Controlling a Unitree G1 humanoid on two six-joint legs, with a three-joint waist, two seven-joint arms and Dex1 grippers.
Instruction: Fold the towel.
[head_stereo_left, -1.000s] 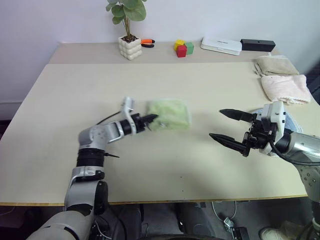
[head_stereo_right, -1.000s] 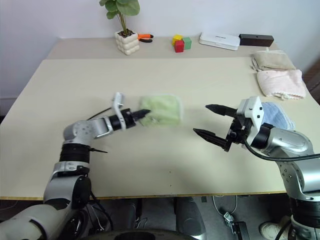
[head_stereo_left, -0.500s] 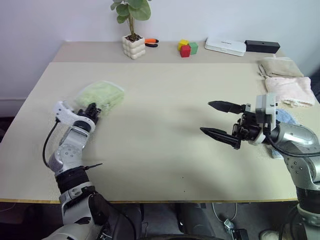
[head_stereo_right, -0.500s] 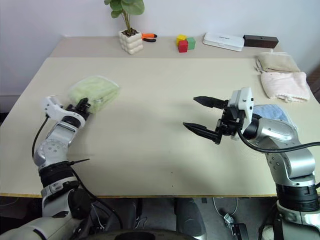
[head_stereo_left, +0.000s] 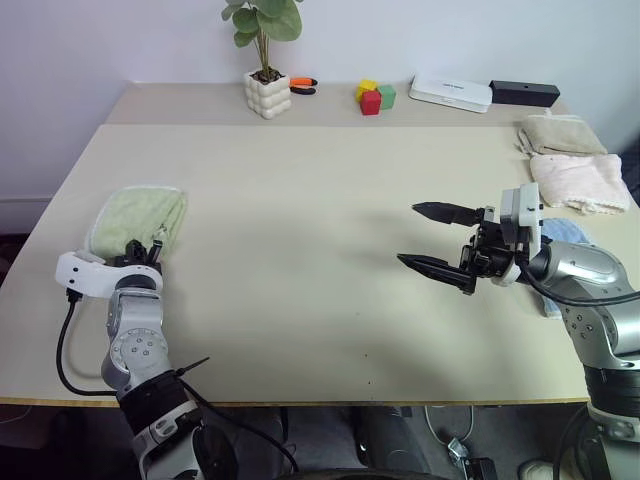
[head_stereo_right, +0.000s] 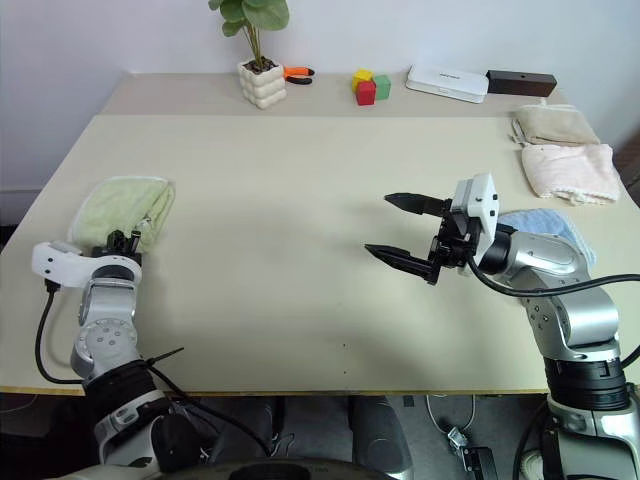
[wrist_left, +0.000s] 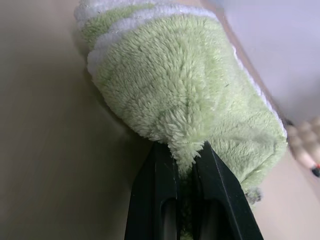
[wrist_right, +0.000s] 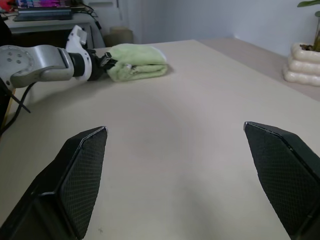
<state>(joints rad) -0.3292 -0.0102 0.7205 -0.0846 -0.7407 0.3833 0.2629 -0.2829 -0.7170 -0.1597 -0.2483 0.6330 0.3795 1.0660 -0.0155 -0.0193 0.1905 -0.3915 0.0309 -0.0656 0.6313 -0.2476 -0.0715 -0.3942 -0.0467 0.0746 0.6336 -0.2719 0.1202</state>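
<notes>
We have the towel (head_stereo_left: 137, 218) folded at the bench's (head_stereo_left: 320, 240) left edge; left tool (head_stereo_left: 143, 255) pinches it, right tool (head_stereo_left: 432, 238) gapes empty. Only release remains, we judge.

Silver-grey arms, white wrist housings, black cables, each end effector (head_stereo_left: 436, 238) black, two-fingered.

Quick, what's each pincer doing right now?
Left pincer: shut on the towel.
Right pincer: open, holding nothing.

A broad, pale beige rectangular table (head_stereo_left: 330, 250) meets a plain white wall (head_stereo_left: 120, 40) at twelve o'clock; dark floor (head_stereo_left: 20, 245) shows at six o'clock.
</notes>
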